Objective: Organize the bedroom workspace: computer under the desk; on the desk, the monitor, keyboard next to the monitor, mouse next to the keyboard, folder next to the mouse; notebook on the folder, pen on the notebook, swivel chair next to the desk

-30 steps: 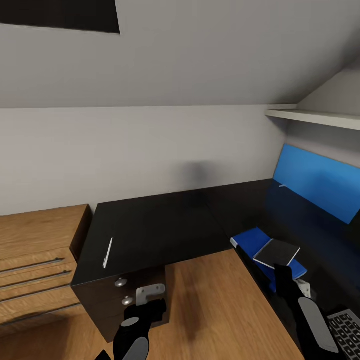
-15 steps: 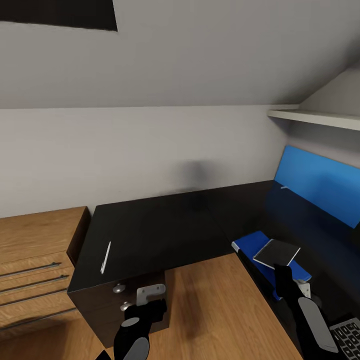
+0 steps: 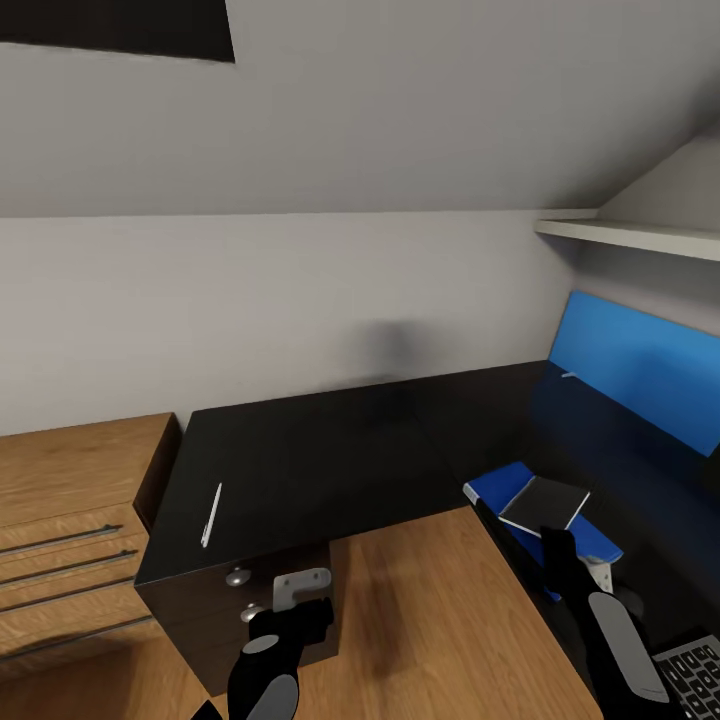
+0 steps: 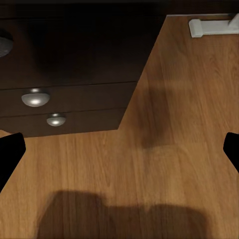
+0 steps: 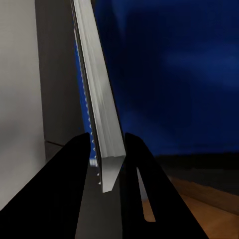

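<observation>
right gripper pinches the thin grey notebook by its edge, holding it just over the flat bright blue folder on the glossy black desk, ready for stacking; left gripper hangs spread, idle, while the thin white pen waits well apart.

Broad bare stretch of glossy black desk top open between the pen near its left edge and the folder at right, drawer unit with knobs fronting the left gripper, open wooden floor beside it, shelf overhanging the right wing
</observation>
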`<state>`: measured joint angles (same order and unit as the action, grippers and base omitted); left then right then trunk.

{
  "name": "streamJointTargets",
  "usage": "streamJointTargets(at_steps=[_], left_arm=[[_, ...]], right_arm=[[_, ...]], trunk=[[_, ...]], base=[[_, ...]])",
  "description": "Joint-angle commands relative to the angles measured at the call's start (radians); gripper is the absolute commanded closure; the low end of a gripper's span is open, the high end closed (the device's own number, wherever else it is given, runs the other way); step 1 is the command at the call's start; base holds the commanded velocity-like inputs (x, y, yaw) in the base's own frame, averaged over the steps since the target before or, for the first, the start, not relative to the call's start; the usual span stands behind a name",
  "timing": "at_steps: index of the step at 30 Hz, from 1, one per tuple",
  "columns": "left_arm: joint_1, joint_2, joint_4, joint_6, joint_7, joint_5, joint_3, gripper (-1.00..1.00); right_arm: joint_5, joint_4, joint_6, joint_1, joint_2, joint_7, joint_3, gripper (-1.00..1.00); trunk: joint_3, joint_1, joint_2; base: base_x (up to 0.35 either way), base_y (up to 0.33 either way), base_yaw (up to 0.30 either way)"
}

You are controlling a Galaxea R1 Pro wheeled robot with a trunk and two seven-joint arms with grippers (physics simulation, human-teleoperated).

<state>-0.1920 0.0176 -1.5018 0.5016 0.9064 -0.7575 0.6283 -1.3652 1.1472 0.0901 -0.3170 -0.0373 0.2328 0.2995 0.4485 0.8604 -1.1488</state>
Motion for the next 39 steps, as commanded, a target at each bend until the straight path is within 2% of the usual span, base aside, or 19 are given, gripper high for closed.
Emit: streamJointTargets(at_steps=[1, 8, 9, 30, 39], left_arm=[[-0.001, 0.001, -0.001, 0.003, 0.008, -0.006, 0.002, -1.0], [-0.001, 0.001, -0.002, 0.003, 0.008, -0.006, 0.002, -1.0], [-0.001, 0.001, -0.002, 0.003, 0.009, -0.006, 0.002, -1.0], [-0.001, 0.001, -0.001, 0.003, 0.011, -0.006, 0.002, -1.0], [-0.001, 0.001, 0.0, 0.003, 0.006, -0.008, 0.002, -1.0]], right_arm=[[-0.005, 0.002, 0.005, -0.001, 0.0, 0.005, 0.001, 1.0], [-0.005, 0.003, 0.005, -0.001, -0.001, 0.005, -0.001, 1.0], [-0.004, 0.004, 0.005, -0.001, -0.001, 0.005, 0.0, -1.0], [-0.005, 0.006, 0.005, -0.001, -0.001, 0.003, 0.001, -1.0], [-0.005, 0.006, 0.005, -0.001, -0.001, 0.003, 0.0, -1.0]], trunk=[[0.001, 0.0, -0.001], [0.001, 0.0, -0.001], [0.001, 0.0, -0.001], [0.001, 0.0, -0.001], [0.001, 0.0, -0.001]], base=[[0.0, 0.0, 0.0], [0.0, 0.0, 0.0], [0.0, 0.0, 0.0], [-0.001, 0.0, 0.0], [-0.121, -0.054, 0.0]])
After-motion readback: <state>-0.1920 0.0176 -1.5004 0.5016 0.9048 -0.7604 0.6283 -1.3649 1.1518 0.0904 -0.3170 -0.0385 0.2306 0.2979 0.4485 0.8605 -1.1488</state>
